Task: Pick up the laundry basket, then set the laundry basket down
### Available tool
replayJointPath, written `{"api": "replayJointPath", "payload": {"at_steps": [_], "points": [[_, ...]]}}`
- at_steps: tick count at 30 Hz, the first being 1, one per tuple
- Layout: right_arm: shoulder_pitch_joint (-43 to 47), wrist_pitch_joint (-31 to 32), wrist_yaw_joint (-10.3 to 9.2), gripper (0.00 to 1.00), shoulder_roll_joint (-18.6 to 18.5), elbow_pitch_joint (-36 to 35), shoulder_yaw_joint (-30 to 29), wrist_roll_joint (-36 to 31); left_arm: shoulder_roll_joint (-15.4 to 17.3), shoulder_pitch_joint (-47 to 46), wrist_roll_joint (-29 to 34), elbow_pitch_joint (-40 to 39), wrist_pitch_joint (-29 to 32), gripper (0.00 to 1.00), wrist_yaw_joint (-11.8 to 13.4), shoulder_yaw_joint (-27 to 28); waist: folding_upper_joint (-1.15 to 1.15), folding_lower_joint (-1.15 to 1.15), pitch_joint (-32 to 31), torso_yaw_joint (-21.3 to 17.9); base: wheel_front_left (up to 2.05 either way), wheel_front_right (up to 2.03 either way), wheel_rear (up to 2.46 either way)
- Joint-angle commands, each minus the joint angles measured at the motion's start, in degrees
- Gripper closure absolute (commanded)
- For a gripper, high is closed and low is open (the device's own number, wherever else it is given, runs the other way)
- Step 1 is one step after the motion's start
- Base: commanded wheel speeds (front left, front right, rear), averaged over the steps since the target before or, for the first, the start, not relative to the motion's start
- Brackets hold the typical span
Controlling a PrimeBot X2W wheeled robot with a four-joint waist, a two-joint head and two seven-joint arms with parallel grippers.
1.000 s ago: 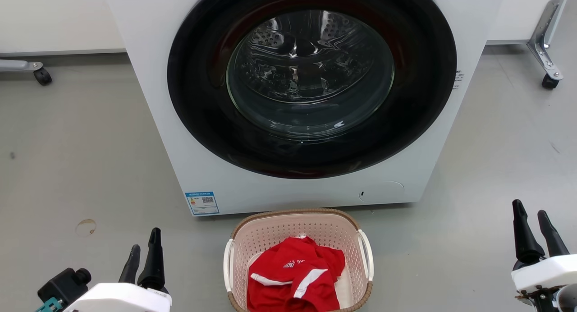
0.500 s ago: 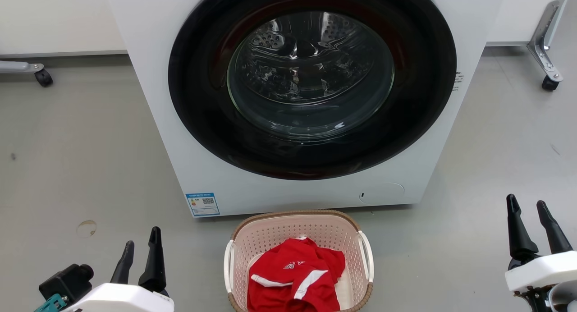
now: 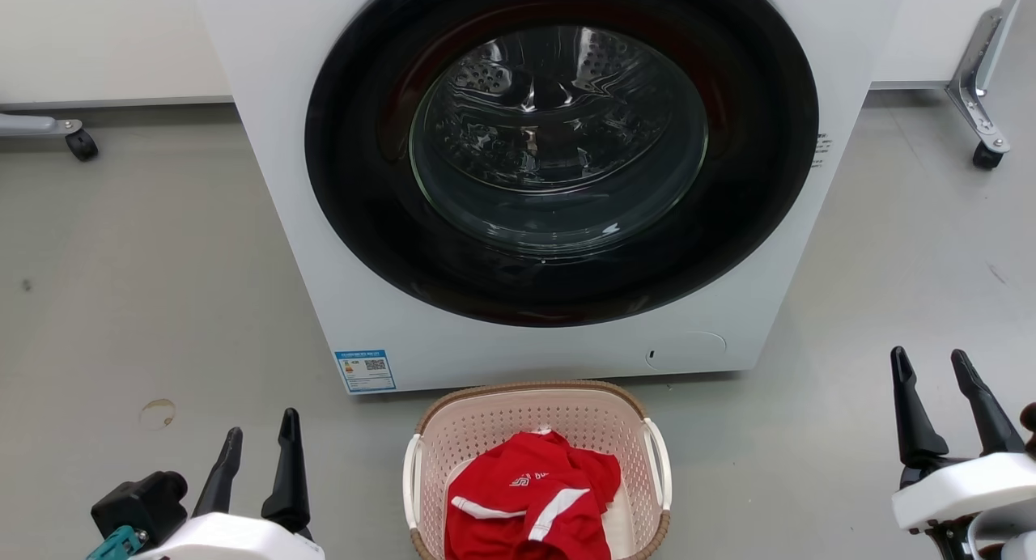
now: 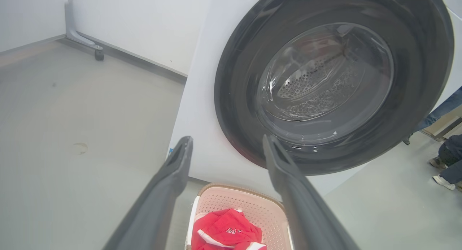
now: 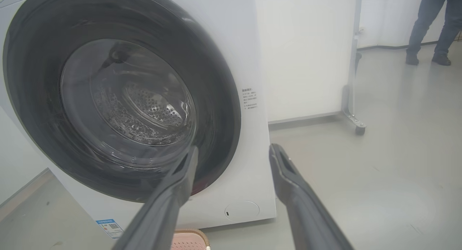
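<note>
Slowly, over the last second, our left pincer (image 3: 261,424) and right pincer (image 3: 927,353) edge inward, jaws spread wide and empty. The laundry basket (image 3: 502,422) sits on the floor between them, just before the washing machine (image 3: 267,180), a red shirt (image 3: 526,503) inside. We judge the pickup only approaching; its handles remain ungripped.

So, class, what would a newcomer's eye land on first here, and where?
The big white washing machine with its round, black-rimmed glass door dominates the head view's centre. On the grey floor just before it sits a pale pink perforated plastic laundry basket holding a crumpled red garment.
</note>
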Motion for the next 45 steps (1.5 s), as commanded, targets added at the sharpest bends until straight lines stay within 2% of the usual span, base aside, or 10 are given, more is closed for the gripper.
{"api": "replayJointPath", "payload": {"at_steps": [1,24,45], "points": [[-2.3,-1.3,0.23,0.0,-1.7,-2.1,1.0,-2.5,1.2,-1.3,2.1,-2.3,-0.9,0.0,0.9,1.0,0.0,0.0,0.0,0.0,0.0,0.0,0.0],[-2.6,-5.0,0.29,0.0,-2.5,-3.4,3.2,-16.7,4.2,-0.6,12.9,-5.9,-3.8,0.0,5.3,-3.1,0.0,0.0,-0.4,0.1,0.0,0.0,0.0],[-2.3,-5.1,0.29,0.0,-2.3,-3.3,3.2,-16.1,4.5,-0.9,12.0,-5.3,-3.3,0.0,5.1,-3.7,0.0,0.0,0.6,0.7,0.0,0.0,0.0]]}}
